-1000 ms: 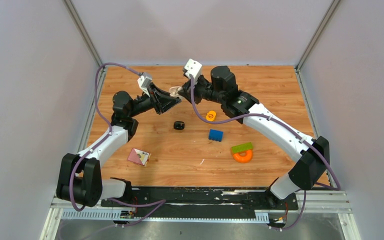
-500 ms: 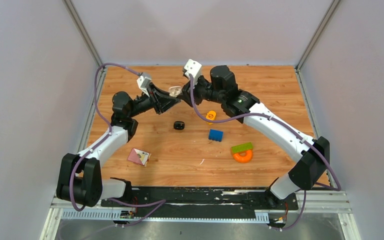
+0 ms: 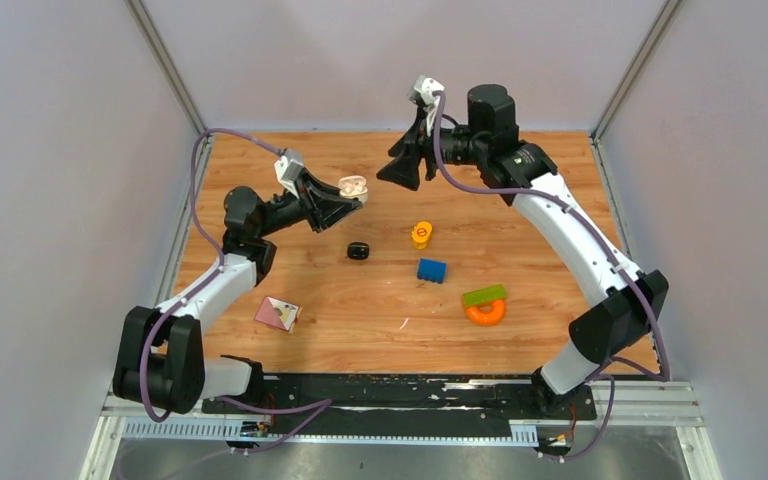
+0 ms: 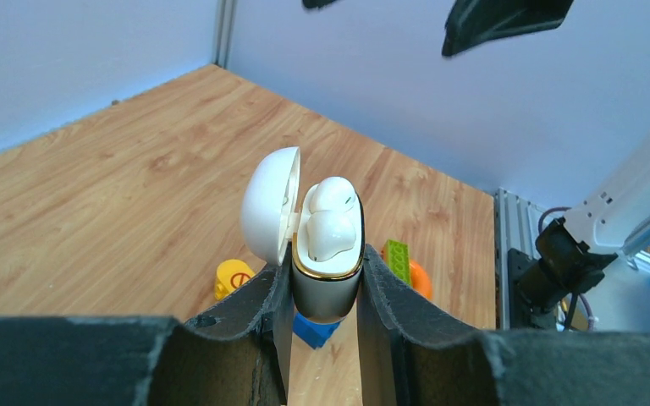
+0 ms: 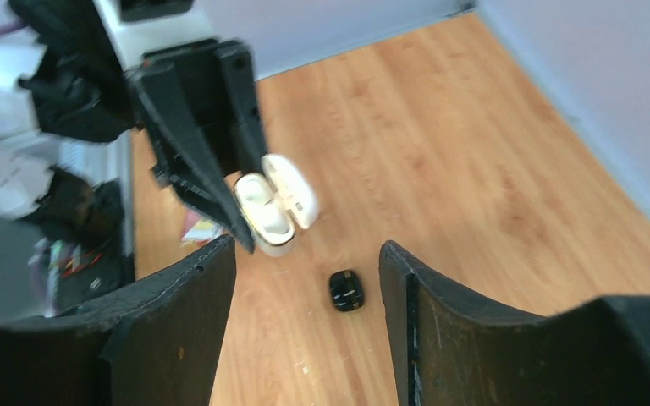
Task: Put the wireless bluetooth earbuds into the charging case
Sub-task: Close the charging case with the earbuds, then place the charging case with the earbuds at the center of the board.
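Above the far half of the wooden bench [image 3: 360, 300], the right gripper [image 3: 398, 176] hangs with its jaws apart. The left gripper [image 4: 326, 264] is clamped on the open white charging case [image 4: 326, 298], with two white earbuds [image 4: 330, 224] seated inside it.

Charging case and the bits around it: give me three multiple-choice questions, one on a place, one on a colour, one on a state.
1. Relative to the table, where is the charging case? A lying flat on it; B held above it in the left end effector; C leaning on its back edge.
2. What colour is the block beside the yellow toy? A blue; B red; C white.
3. How is the case's lid? A shut; B missing; C hinged open, with white earbuds seated inside.
Answers: 1 B, it is clamped in the air. 2 A, plainly blue from above. 3 C, the lid stands swung back.
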Robot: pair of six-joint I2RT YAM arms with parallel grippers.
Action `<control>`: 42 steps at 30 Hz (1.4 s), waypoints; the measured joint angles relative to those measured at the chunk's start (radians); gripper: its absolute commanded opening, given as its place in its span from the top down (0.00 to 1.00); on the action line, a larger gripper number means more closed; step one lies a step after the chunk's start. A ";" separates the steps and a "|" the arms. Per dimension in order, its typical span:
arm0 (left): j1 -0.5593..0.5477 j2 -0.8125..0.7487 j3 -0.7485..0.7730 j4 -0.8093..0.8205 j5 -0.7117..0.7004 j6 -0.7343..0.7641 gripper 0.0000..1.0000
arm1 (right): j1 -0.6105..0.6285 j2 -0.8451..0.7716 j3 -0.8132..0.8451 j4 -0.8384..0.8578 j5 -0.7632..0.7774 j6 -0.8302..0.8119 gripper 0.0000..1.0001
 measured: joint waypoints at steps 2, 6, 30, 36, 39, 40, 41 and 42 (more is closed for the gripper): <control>0.000 0.000 -0.004 0.006 0.024 0.008 0.99 | -0.019 0.035 0.023 -0.052 -0.129 -0.047 0.32; -0.012 0.000 -0.005 0.011 0.083 0.035 1.00 | -0.030 0.109 0.027 -0.193 -0.288 -0.201 0.24; -0.083 0.150 0.071 -0.276 0.052 0.120 0.95 | -0.012 0.029 0.005 -0.473 -0.164 -0.604 0.20; -0.083 0.207 0.072 -0.513 0.049 0.264 0.89 | -0.172 -0.040 -0.093 -0.385 -0.061 -0.463 0.16; -0.088 0.267 0.098 -0.687 0.041 0.375 0.87 | -0.219 -0.055 -0.150 -0.386 -0.008 -0.444 0.15; -0.091 0.294 0.117 -0.741 0.037 0.410 0.87 | -0.225 -0.059 -0.167 -0.390 0.006 -0.444 0.15; -0.096 0.328 0.146 -0.805 0.033 0.447 0.87 | -0.229 -0.064 -0.184 -0.391 0.017 -0.445 0.15; -0.103 0.367 0.183 -0.871 0.027 0.488 0.86 | -0.231 -0.069 -0.199 -0.393 0.026 -0.446 0.15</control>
